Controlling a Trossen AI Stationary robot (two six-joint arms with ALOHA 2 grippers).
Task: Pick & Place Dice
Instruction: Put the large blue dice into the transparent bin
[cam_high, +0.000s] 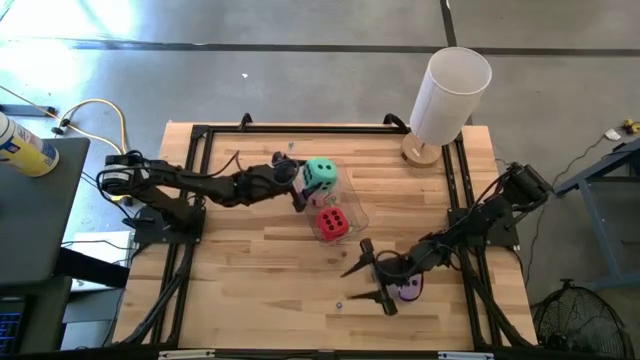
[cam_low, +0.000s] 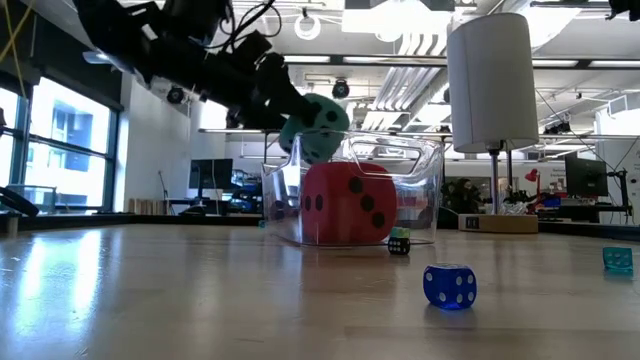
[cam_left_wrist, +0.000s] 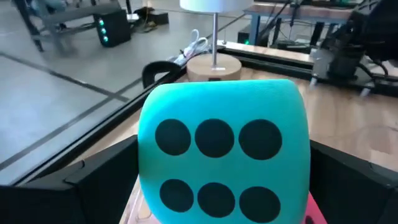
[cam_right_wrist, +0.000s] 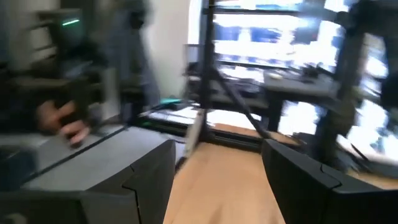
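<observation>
The green die (cam_high: 320, 175) hangs in the air over the far part of the clear bin (cam_high: 356, 214), with my left gripper (cam_high: 302, 178) shut on it. In the low view the green die (cam_low: 316, 125) is just above the bin's rim (cam_low: 400, 150). The red die (cam_high: 332, 222) sits on the bin's floor. The purple die (cam_high: 407, 291) rests on the table at the near right, under my right arm. My right gripper (cam_high: 362, 285) stands open and level beside it, with nothing between its fingers (cam_right_wrist: 143, 180). The pink die does not show. My left gripper pinches the green die by two opposite sides (cam_left_wrist: 146, 162), one finger (cam_left_wrist: 93, 180) on each. The fingers reach in level from the table's left. The die is lifted clear above the bin, and its six-pip face (cam_left_wrist: 214, 165) looks back at the wrist.
A white lamp (cam_high: 450, 95) on a wooden base stands at the table's far right. Small dice lie on the table: a blue one (cam_low: 450, 285), a dark one (cam_low: 400, 243) by the bin, and a teal one (cam_low: 617, 258). A black frame (cam_high: 200, 180) lines the table's sides.
</observation>
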